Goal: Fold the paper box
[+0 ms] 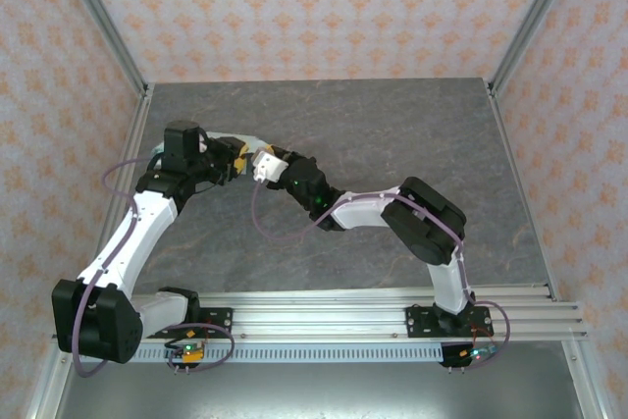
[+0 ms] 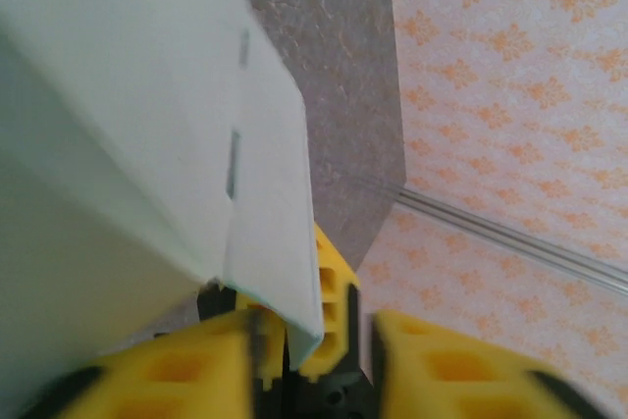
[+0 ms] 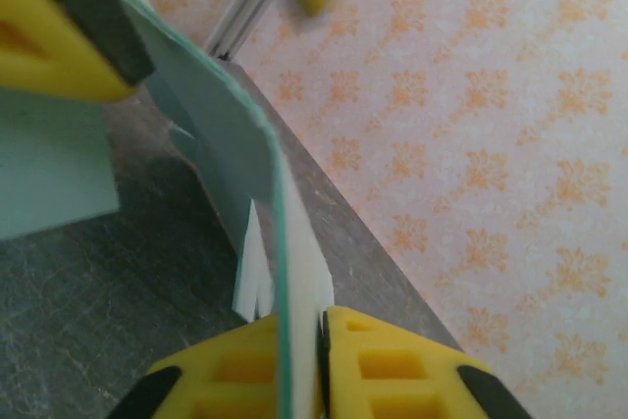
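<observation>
The right gripper (image 3: pixel 299 329) is clamped on the paper box (image 3: pixel 221 134). In its wrist view the two yellow fingers (image 3: pixel 392 370) meet at 6 o'clock with the thin mint card pinched edge-on between them, and the sheet rises from there toward 11 o'clock, bowing slightly. The left gripper (image 2: pixel 319 342) stands partly open. In its own view the card comes down from 10 o'clock and ends in the gap, lying against the finger at 7 o'clock and clear of the one at 5 o'clock, so nothing is gripped. From above, the box is a long pale shape running from the right gripper leftward behind the left gripper, partly hidden; whether it touches the surface I cannot tell. Counted: one paper box, two grippers, two arms (image 1: pixel 147 213). Beneath is one grey marbled table (image 1: pixel 392 134), with orange-patterned walls (image 1: pixel 324 7) around it.
</observation>
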